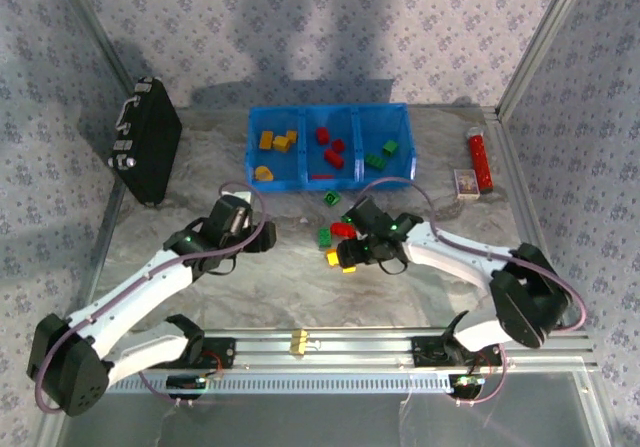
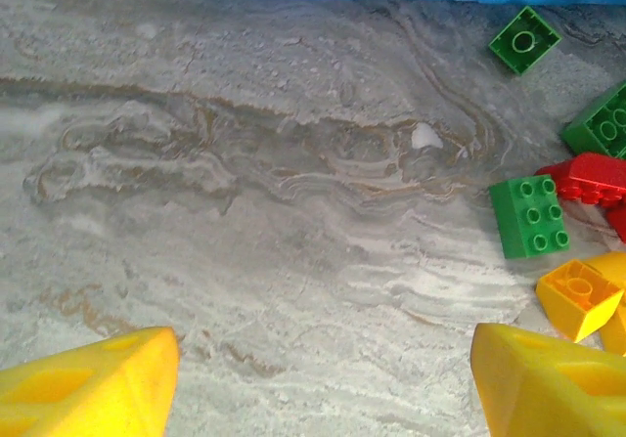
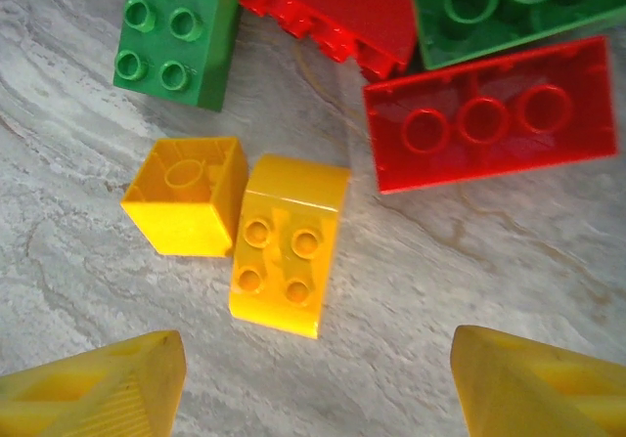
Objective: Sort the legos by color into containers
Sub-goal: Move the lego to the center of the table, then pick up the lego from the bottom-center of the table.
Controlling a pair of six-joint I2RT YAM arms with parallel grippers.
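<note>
Right claw, spread wide, hovers over a yellow lego mid-counter. The next move likely calls for pinching it and carrying it to the left compartment of the blue tray. Left claw is spread and empty.

The blue tray stands at the middle of the far edge of the table. Its left compartment holds yellow bricks, the middle one red bricks, the right one green bricks. Loose bricks lie near its front, beside the right gripper. A black case stands near the far left corner.
</note>
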